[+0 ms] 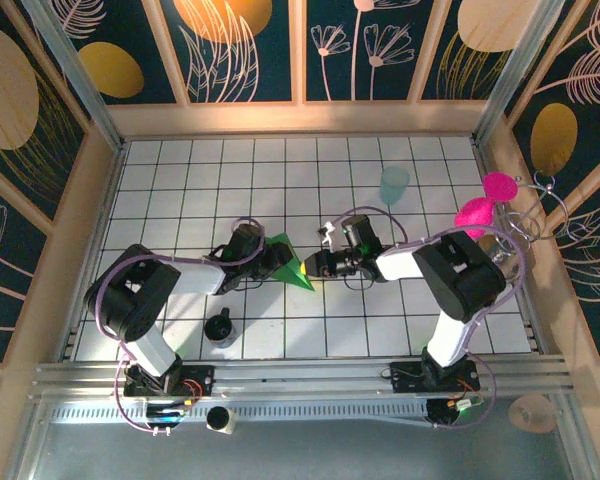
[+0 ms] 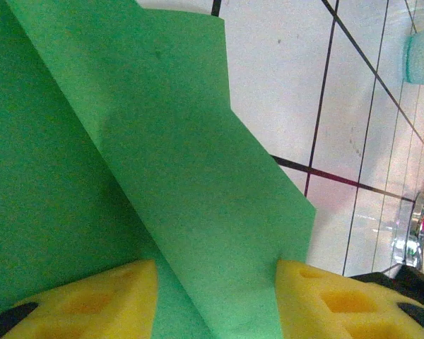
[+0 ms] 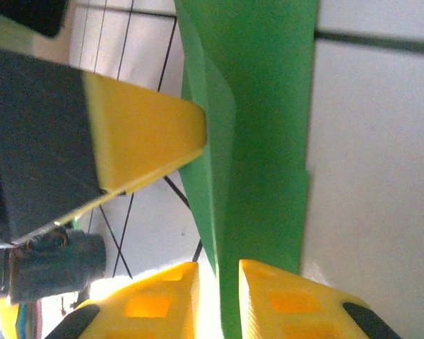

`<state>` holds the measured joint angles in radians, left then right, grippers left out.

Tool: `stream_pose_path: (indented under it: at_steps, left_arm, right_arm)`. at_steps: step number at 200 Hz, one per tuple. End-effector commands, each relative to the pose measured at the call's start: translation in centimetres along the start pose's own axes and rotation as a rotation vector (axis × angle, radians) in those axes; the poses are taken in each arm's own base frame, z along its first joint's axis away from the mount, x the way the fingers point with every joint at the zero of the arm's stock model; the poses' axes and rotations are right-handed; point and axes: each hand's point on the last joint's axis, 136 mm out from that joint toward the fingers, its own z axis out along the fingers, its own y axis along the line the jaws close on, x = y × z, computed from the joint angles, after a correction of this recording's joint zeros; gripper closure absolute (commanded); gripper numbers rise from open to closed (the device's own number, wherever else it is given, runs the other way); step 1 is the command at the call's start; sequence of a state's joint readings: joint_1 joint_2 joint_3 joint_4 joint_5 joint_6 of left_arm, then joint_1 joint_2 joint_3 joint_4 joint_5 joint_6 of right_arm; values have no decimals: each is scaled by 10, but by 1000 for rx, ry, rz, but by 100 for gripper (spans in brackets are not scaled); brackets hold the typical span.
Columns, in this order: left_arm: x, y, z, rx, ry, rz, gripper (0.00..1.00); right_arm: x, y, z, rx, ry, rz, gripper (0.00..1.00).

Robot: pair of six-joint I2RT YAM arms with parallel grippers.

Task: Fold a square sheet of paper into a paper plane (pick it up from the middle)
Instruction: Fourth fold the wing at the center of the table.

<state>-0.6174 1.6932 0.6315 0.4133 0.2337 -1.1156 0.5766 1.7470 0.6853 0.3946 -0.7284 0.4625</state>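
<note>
Paper sheet, bright green and part-folded, lies mid-table between the two arms. It looks light, limp and easily crumpled, so it is best pinched along a folded crease. Its long axis runs far-left to near-right, with the point aimed near-right. The left gripper stands released, jaws astride a raised flap. The right gripper has its jaws nearly together at the fold; whether it grips, I cannot tell.
</note>
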Motion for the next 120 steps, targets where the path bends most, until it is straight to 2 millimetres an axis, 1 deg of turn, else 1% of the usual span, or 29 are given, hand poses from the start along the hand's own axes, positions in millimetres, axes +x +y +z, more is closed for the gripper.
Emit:
stream_pose_path:
  at_steps: [1, 23, 60, 98, 120]
  left_arm:
    - [14, 43, 6, -153, 40, -37, 53]
    - [16, 47, 6, -167, 43, -48, 55]
    - [16, 52, 5, -189, 40, -56, 57]
    - [17, 55, 5, -214, 48, -59, 56]
    - [17, 56, 6, -222, 54, -57, 56]
  right_arm:
    - [-17, -1, -14, 92, -78, -62, 77]
    - [-16, -1, -13, 143, -91, -94, 74]
    - [-8, -2, 3, 189, -55, -123, 69]
    - [-2, -1, 19, 214, -6, -174, 69]
    - [-2, -3, 24, 220, 3, -183, 69]
